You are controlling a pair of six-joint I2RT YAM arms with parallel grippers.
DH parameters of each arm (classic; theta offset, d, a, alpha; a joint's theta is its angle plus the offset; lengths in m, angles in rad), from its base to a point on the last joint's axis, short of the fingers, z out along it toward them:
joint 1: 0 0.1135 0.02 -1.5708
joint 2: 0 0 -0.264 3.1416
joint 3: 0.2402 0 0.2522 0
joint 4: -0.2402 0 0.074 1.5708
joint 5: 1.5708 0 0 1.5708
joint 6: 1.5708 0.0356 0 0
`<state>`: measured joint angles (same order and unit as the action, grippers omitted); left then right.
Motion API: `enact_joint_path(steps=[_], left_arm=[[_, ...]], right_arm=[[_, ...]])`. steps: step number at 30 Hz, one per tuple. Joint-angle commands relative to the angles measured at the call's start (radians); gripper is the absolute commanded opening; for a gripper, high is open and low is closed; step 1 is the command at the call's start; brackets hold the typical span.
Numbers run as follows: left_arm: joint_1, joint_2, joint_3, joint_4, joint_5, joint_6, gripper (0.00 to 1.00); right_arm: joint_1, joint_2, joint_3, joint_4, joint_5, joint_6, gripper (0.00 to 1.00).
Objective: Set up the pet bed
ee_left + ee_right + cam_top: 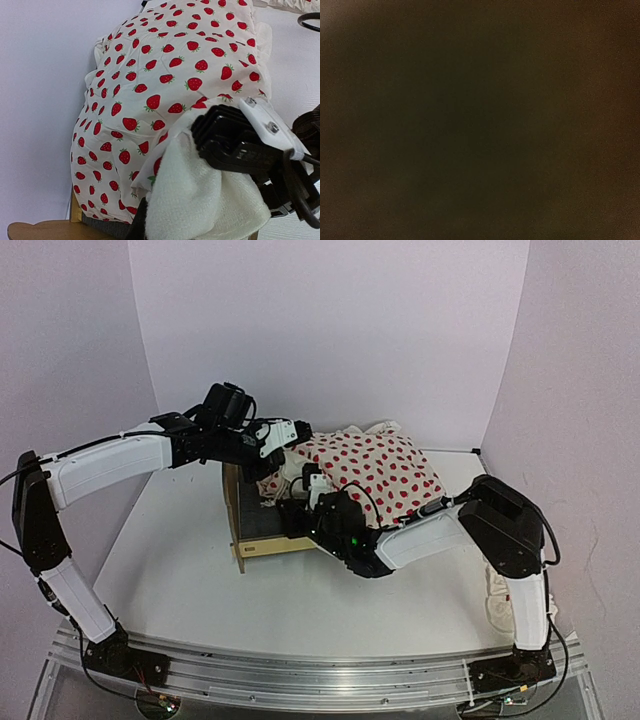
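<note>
The pet bed [243, 540], a light plywood frame with a dark grey base [262, 522], stands at the table's middle. A white duvet printed with red strawberries [385, 475] lies bunched over its right part. My left gripper [283, 447] is shut on the duvet's near-left edge above the bed. In the left wrist view the duvet [165, 75] fills the middle of the frame, its white fleecy underside [200, 200] folded up over the bed's wooden edge [40, 231]. My right gripper [300, 494] is pushed in under the duvet with its fingers hidden; its black housing [235, 142] shows. The right wrist view is dark.
A white cloth [497, 598] hangs at the table's right edge beside the right arm's upright link. White ruffled fabric [375, 429] lies behind the duvet. Pale walls close in the table at the back and both sides.
</note>
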<state>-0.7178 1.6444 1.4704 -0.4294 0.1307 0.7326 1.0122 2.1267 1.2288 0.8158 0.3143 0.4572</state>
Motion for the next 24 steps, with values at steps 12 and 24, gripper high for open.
enact_joint_path(steps=[12,24], left_arm=[[0.004,-0.031,0.024,0.001,0.043,0.010,0.00],[0.004,-0.046,0.006,-0.005,0.044,-0.004,0.00]], right_arm=[[-0.052,0.100,0.175,0.018,0.147,-0.010,0.21],[-0.053,0.049,0.146,-0.005,0.077,-0.039,0.00]])
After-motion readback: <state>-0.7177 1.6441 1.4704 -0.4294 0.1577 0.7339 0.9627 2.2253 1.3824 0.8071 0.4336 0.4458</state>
